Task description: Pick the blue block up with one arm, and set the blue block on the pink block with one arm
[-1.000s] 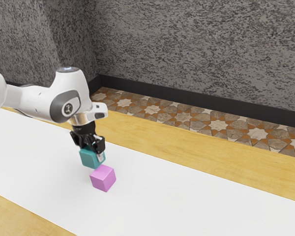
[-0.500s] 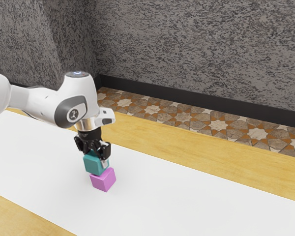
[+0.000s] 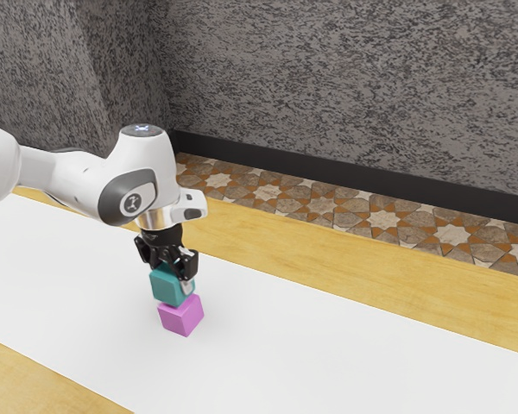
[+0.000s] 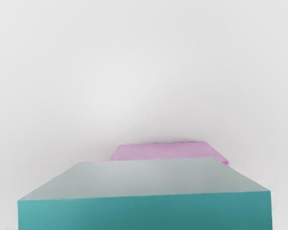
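Surface: white counter point(image 3: 345, 345), speckled stone wall point(image 3: 345, 78) behind.
Grip: jaws clamped on blue block point(image 3: 170, 287).
Change: carried toward pink block over the last second; now held just above it point(image 3: 180, 316).
Meaning: stack not yet made, lowering and release remain.

arm point(image 3: 65, 177): glossy white rounded shells | joint cover point(image 3: 129, 198): dark grey, small round white mark | joint cap point(image 3: 142, 130): bluish dot | wrist flange point(image 3: 160, 220): silver | gripper point(image 3: 174, 274): black

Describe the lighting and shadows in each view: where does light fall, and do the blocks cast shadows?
Exterior view: soft, even light; blue block and pink block cast no distinct shadow on the white table. Wrist view: the blue block's top face is pale, its side darker, suggesting light from above.
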### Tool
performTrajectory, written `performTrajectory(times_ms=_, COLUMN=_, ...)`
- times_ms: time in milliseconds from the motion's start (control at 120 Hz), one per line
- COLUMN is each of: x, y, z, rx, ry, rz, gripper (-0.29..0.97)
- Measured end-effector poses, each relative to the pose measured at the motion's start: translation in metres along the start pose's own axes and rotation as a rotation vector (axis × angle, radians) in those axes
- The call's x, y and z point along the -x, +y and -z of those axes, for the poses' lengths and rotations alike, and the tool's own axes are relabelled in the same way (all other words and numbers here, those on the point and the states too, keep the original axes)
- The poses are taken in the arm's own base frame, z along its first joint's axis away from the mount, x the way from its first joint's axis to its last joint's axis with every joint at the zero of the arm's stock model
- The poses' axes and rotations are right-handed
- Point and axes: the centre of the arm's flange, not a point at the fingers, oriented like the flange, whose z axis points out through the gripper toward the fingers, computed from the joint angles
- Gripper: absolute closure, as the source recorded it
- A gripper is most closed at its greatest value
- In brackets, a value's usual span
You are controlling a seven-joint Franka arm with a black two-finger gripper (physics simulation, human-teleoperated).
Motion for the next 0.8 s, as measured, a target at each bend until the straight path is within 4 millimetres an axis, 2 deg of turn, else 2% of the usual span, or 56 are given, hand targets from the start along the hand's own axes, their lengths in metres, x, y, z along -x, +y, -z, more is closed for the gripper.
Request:
performTrajectory(times_ms=225, x=0.0006, y=0.0081, z=-0.0008, rx=0.001, ry=-0.001, rz=-0.014, gripper=0.36)
performTrajectory(times_ms=800, x=0.0059, y=0.0088, z=-0.0031, rx=-0.002, ry=-0.008, rz=-0.014, gripper=0.36)
